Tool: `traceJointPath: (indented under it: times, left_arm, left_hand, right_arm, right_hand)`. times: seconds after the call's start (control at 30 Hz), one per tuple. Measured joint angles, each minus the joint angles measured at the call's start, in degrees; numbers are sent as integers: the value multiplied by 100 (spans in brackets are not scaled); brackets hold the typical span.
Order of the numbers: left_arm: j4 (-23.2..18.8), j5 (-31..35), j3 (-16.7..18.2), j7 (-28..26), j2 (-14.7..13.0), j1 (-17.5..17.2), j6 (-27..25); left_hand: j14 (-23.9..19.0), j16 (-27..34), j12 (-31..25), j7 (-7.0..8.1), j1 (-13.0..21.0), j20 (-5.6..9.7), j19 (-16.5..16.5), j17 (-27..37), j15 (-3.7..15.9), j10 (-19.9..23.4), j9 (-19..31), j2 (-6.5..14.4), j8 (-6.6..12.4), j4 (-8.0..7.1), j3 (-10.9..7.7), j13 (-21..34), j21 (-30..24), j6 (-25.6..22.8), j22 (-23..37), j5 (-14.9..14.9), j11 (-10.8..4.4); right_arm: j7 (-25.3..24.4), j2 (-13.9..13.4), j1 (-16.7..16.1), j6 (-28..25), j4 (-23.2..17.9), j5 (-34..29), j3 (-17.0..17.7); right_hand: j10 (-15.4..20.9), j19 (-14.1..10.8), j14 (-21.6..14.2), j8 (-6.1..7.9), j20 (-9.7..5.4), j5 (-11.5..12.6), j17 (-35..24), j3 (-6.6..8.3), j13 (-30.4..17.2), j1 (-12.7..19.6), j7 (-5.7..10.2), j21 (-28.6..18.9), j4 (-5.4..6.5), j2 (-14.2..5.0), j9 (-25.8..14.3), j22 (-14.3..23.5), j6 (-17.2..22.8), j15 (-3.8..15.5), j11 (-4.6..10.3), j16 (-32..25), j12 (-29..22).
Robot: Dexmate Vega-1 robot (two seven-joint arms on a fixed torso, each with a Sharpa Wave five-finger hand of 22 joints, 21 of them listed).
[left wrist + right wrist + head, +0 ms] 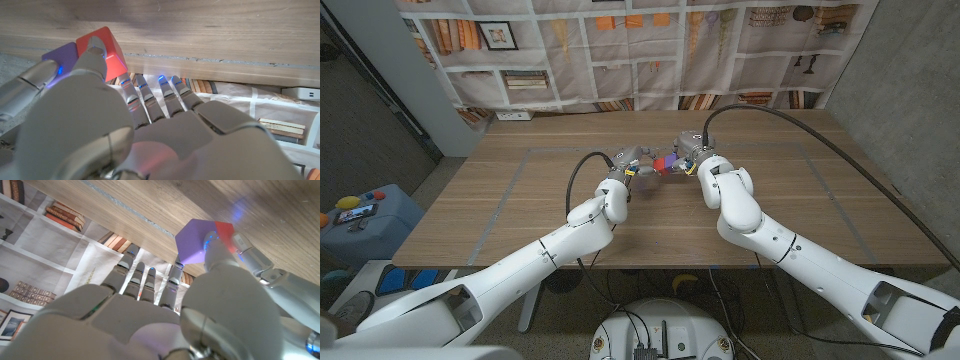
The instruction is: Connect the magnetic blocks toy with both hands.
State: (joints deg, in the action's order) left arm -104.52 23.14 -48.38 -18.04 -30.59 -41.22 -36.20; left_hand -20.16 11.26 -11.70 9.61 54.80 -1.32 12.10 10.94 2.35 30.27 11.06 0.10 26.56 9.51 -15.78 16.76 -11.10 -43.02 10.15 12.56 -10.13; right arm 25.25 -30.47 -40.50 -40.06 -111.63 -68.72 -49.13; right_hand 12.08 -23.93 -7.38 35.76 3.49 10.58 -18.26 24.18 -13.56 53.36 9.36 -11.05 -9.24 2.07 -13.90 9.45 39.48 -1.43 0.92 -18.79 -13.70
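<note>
Left hand (632, 165) pinched red block (657, 166); right hand (688, 157) pinched purple block (669, 161). Blocks met above bench (520, 200) middle, faces together, apparently for magnetic coupling.

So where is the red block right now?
In the head view, the red block sits mid-table toward the far side, touching the purple block, between the left hand and right hand.

A wooden table (520, 200) is standing before a bookshelf-printed backdrop (640, 50) hanging along the far wall, while a blue box (365, 230) carrying small colourful items is sitting on the floor at the near left.
</note>
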Motion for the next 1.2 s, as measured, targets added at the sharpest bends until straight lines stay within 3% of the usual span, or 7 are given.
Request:
traceJointPath:
  times: [1.2]
  left_arm:
    - [107, -62, 18, -11, 35, 14, 68]
  left_hand:
    - [0, 0, -50, 0, -7, 0, 0, 1, 0, 0, -1, -7, 0, 0, 0, 0, 0, 0, 0, 23, 0]
  right_arm:
    - [-59, -104, 218, -117, -13, 378, -143]
  right_hand:
    - [-21, 32, 22, 0, 32, -17, 1, -48, -17, 11, 61, 0, -1, -39, -1, 0, -61, -22, -21, 0, 40]
